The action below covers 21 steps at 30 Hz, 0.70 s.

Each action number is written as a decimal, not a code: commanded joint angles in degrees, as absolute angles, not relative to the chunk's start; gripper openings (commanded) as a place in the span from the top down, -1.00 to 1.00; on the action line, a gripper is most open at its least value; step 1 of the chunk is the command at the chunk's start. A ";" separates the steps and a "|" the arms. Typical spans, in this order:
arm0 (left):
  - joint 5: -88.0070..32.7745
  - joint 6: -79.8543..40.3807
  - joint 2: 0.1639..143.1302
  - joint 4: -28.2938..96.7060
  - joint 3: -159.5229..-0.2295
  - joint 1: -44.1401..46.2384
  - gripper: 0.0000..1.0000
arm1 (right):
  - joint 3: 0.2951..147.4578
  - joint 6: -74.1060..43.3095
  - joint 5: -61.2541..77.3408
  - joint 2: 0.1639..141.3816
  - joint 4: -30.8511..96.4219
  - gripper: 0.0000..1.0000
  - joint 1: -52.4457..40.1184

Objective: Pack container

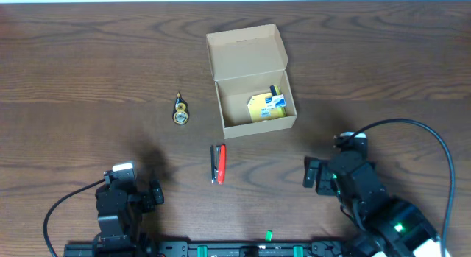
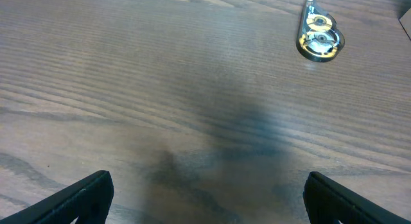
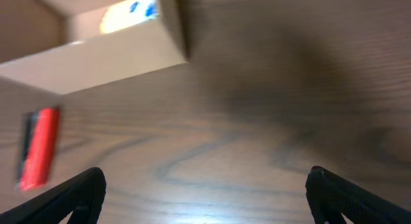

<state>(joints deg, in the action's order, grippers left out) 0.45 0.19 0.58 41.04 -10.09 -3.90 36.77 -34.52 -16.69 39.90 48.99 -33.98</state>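
The tan cardboard container (image 1: 252, 80) stands open at the table's middle back, its flap lid raised behind it. A yellow pad with a blue label (image 1: 268, 106) lies inside. A red and black stapler (image 1: 218, 163) lies in front of the box; it also shows in the right wrist view (image 3: 38, 147), below the box wall (image 3: 96, 57). A yellow correction-tape dispenser (image 1: 180, 110) lies left of the box and shows in the left wrist view (image 2: 319, 36). My left gripper (image 2: 205, 198) is open and empty at the front left. My right gripper (image 3: 205, 198) is open and empty at the front right.
A small green item (image 1: 268, 234) lies by the front rail. A black cable (image 1: 434, 150) loops at the right arm and another (image 1: 62, 205) at the left arm. The wooden table (image 1: 88, 80) spreads around the objects.
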 commanded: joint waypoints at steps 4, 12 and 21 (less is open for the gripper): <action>1.06 -0.01 0.23 41.52 -9.19 -3.73 -0.91 | 25.69 -31.51 -23.66 35.00 39.22 -0.99 -32.53; 1.06 -0.01 0.23 41.52 -9.19 -3.73 -0.91 | 14.41 -19.31 -13.69 20.60 33.39 -0.98 -20.05; 1.06 -0.01 0.23 41.52 -9.19 -3.73 -0.91 | 9.10 -10.07 -5.45 9.32 35.51 -0.98 -7.62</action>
